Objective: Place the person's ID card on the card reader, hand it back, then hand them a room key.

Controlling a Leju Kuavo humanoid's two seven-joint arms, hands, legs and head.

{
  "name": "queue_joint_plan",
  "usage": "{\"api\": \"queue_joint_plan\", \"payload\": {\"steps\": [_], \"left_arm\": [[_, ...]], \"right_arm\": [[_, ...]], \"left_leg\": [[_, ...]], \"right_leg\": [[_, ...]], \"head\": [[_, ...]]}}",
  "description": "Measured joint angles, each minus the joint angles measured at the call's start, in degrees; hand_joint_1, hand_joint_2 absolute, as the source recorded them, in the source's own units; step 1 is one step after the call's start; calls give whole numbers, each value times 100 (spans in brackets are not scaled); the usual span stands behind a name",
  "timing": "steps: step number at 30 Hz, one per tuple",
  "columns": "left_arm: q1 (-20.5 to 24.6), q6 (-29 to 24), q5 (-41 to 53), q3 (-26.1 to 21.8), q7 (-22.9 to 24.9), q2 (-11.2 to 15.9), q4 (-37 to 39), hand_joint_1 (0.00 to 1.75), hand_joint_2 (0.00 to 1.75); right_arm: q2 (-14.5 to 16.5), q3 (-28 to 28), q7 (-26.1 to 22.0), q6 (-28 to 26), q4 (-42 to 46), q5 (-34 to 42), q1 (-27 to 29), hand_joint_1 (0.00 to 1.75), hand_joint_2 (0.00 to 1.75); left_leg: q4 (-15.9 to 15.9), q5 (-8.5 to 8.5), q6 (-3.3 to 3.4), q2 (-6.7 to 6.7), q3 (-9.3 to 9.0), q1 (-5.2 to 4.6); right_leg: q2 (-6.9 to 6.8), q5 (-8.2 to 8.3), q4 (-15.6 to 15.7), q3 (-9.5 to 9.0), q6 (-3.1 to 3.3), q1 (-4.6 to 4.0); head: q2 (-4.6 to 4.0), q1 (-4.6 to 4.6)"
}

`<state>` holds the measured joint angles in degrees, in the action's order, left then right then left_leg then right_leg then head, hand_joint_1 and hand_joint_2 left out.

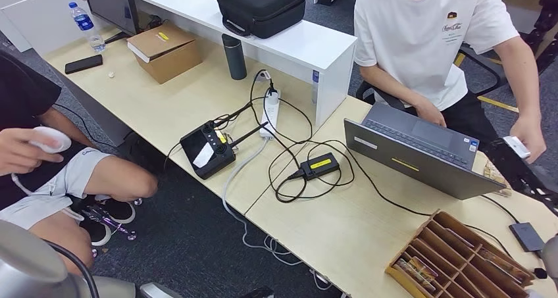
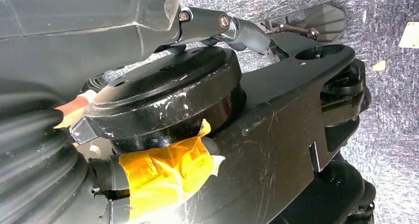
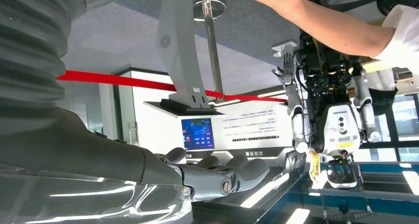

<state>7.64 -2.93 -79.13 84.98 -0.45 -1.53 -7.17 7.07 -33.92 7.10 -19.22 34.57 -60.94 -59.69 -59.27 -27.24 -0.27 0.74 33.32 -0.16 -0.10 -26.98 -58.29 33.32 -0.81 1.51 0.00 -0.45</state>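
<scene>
At the lower right of the head view a wooden compartment tray point(image 1: 460, 262) sits on the pale tabletop point(image 1: 342, 235), with cards lying in its slots, too small to tell which is a room key. Just beyond its upper right corner lies a small dark flat device point(image 1: 527, 236) on a cable — possibly the card reader, though that cannot be told. Above the tray, in the right middle of the frame, an open grey laptop point(image 1: 421, 154) faces a seated person in a white shirt point(image 1: 428, 35), whose hand at the right edge holds a small white card-like object point(image 1: 517, 147) — perhaps the ID card. Left of the laptop lie a black power brick with a yellow label point(image 1: 320, 166), tangled cables, a white power strip point(image 1: 270, 114) and a black controller point(image 1: 208, 149). Farther up stand a dark tumbler point(image 1: 233, 56) and a cardboard box point(image 1: 164, 51). In the right wrist view the right hand point(image 3: 217, 177) grasps nothing, fingers stretched out together. In the left wrist view the left hand point(image 2: 257, 28) hangs beside the robot's body, fingers released and bare.
</scene>
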Motion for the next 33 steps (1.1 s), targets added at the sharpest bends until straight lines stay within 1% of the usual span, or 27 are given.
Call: {"api": "queue_joint_plan", "payload": {"steps": [4,7,9,14,16,19,21,24,26,29,31,33], "left_arm": [[-1,-4,-53,0,2,0,2,0,175],[-11,-19,-106,0,1,-1,2,0,175],[-23,-24,-147,0,-11,-1,2,0,175],[-74,91,-226,0,-74,45,2,0,175],[-80,128,-237,0,-86,62,2,0,175],[-82,142,-304,-1,-88,75,2,0,175],[-90,156,-367,-4,-88,85,2,0,175],[-109,209,-436,-11,-86,108,2,0,175],[-120,251,-468,-14,-80,125,2,0,175],[-132,296,-489,-15,-57,147,3,0,175],[-132,302,-497,-15,-26,160,4,0,175],[-139,303,-517,-15,-1,164,4,0,175]], "right_arm": [[-44,5,4,-1,36,-55,8,0,175],[-220,54,-2,-21,108,7,19,0,175],[-438,130,-21,-19,140,91,20,0,175],[-1153,406,-128,-14,148,193,23,0,175],[-1344,483,-137,-16,145,209,29,0,175],[-1642,585,-9,-43,144,207,86,0,175],[-1980,702,52,-67,137,238,170,0,175],[-2642,989,66,-132,95,295,357,0,175],[-3086,1207,123,-187,52,262,552,0,175],[-3670,1469,239,-250,-26,252,890,0,175],[-4062,1641,318,-318,-82,352,1250,0,175],[-4455,1937,353,-437,-146,523,1825,0,175]], "left_leg": [[0,0,0,0,0,0],[-2,0,0,2,0,-1],[-6,1,2,11,1,-3],[-14,3,8,30,16,-7],[-15,1,11,13,15,-12],[-18,0,16,-6,11,-22],[-20,8,26,31,20,-22],[-21,17,40,86,35,-19],[-21,15,43,91,39,-19],[-23,6,56,78,38,-22],[-27,-3,69,78,32,-21],[-28,-8,77,105,30,-15]], "right_leg": [[0,0,1,2,0,0],[-2,0,2,2,0,1],[-12,0,3,0,-1,2],[-35,1,4,-4,-4,6],[-18,6,4,2,-9,11],[6,14,7,14,-19,14],[-33,10,9,10,-26,13],[-94,2,14,-2,-39,14],[-98,1,18,-8,-40,15],[-86,2,24,-4,-43,20],[-87,-2,32,-12,-51,18],[-117,-14,40,-33,-66,13]], "head": [[0,0],[0,-1],[0,-1],[0,1],[0,0],[0,-3],[0,-1],[0,1],[0,1],[0,0],[0,0],[0,1]]}}
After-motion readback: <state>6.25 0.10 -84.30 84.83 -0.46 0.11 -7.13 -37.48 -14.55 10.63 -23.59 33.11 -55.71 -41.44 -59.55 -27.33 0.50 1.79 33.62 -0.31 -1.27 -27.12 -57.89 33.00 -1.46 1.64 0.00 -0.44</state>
